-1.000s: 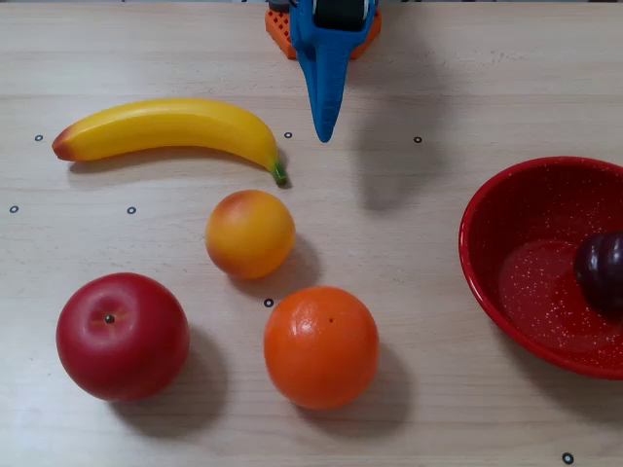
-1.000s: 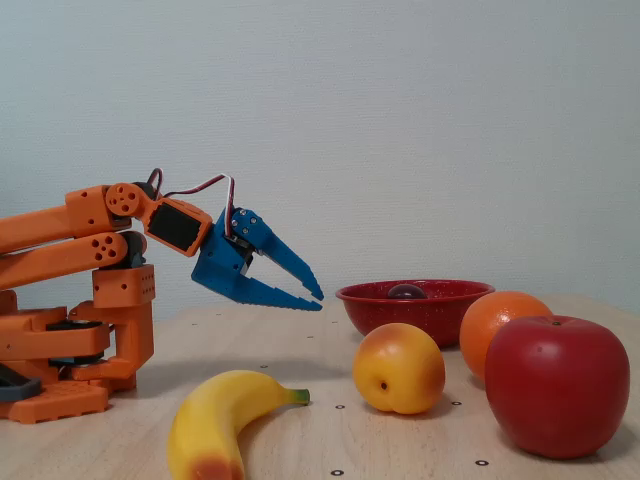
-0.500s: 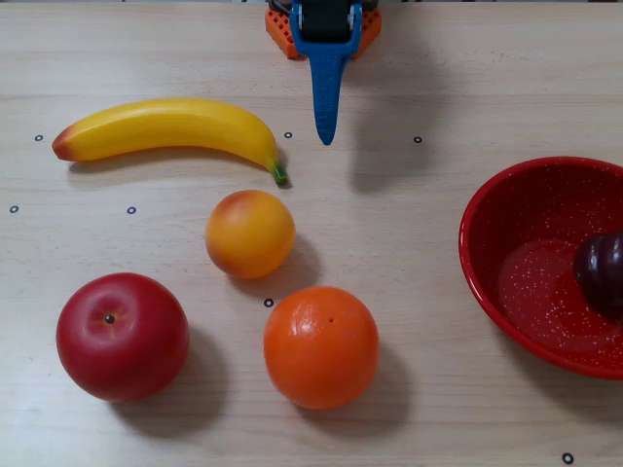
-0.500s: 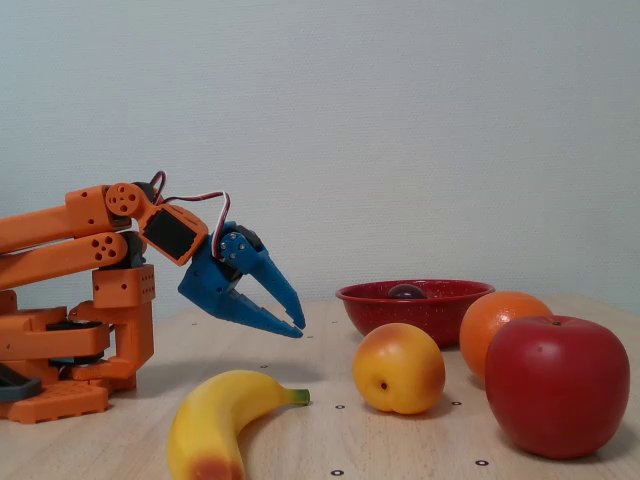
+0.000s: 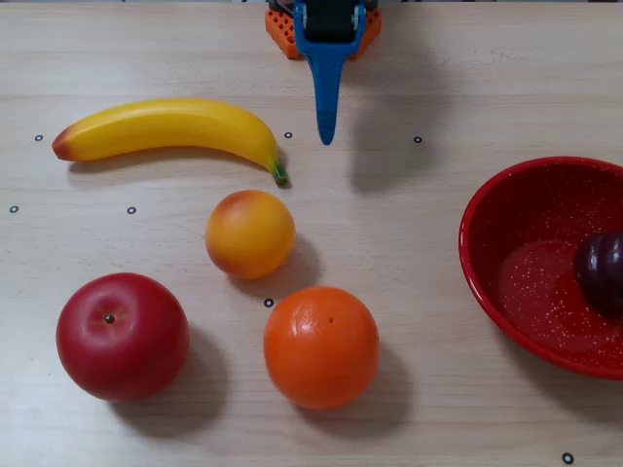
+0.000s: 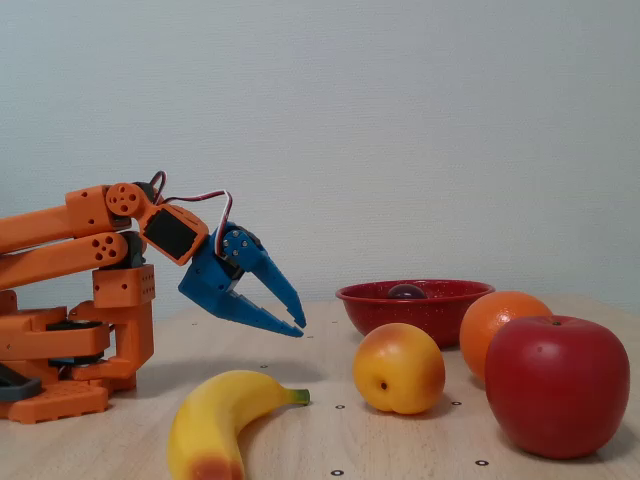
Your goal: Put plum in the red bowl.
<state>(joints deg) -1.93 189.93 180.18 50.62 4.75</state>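
**Fruit and a bowl on a pale wood table**

The table [image 5: 438,78] carries, in the overhead view, a banana [image 5: 165,128] just left of the gripper [image 5: 326,136] tip, a peach [image 5: 250,233], orange [image 5: 321,346] and apple [image 5: 123,336] below it, and a red bowl [image 5: 487,282] to its lower right.

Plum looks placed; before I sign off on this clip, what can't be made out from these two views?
- Red bowl: its right side is cut off by the overhead view's edge.
- Plum: partly cropped by that same edge; in the fixed view only its top shows above the bowl's rim.
- Tool: slightly open in the fixed view; overhead it reads as one narrow blue wedge.
- Arm base: cropped at both frames' edges.
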